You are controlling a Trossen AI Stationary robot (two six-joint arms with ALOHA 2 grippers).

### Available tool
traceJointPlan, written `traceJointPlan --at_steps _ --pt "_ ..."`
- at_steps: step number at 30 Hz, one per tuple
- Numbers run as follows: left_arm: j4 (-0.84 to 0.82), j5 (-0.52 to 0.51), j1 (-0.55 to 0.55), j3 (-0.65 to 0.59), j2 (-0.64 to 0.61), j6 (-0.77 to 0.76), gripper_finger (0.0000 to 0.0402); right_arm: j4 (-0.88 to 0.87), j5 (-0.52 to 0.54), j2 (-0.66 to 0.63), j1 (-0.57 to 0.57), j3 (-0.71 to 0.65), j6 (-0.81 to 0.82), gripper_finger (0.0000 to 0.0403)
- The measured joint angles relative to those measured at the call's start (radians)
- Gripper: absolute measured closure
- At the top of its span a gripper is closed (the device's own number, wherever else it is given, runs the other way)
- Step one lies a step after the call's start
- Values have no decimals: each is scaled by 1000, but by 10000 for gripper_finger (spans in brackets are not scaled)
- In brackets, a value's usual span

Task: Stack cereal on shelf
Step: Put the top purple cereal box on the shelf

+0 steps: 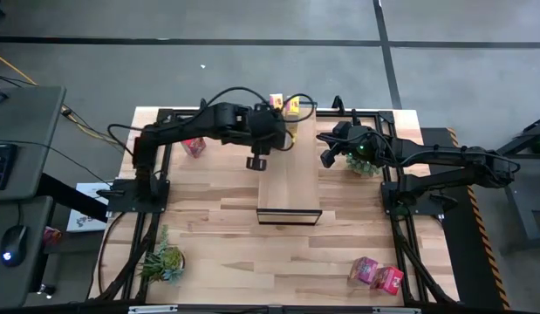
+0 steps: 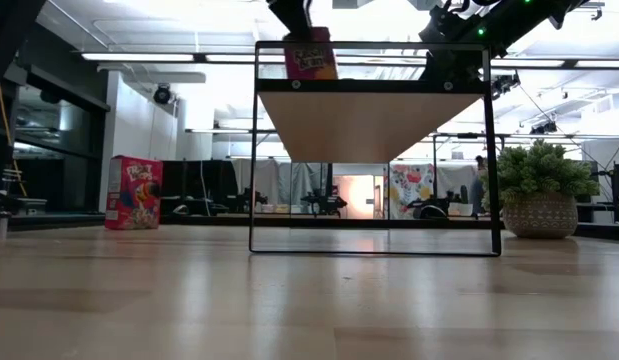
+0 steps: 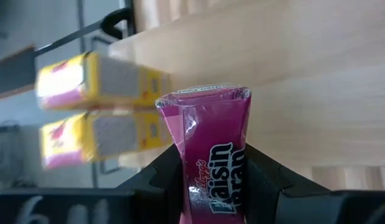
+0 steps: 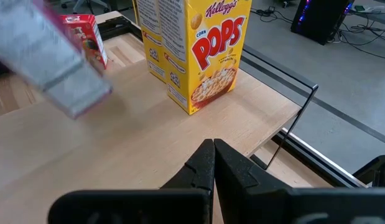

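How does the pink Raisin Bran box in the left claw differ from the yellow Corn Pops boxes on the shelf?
The Raisin Bran box is pink and clamped in the left claw, above the shelf; the Corn Pops boxes are yellow and stand free on the shelf's far end. The Raisin Bran box is a single box, while the Corn Pops boxes are two side by side. All are small cardboard cereal boxes.

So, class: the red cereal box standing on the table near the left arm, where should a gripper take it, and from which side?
Grip the red cereal box near its top, coming straight down. It stands upright, broad face to the low camera, so fingers likely close best across its thin depth. The left gripper holds a pink box; the right gripper waits shut.
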Motion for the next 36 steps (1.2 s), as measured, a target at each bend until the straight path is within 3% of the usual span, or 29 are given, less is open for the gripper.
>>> traceJointPlan --at_steps 8,31,36 --pt "-7 48 41 9 48 19 280 0 0 0 0 0 0 403" --pt "57 98 93 9 41 4 155 0 -3 0 0 0 1 403" --pt "53 33 94 8 29 20 145 0 -3 0 0 0 2 403"
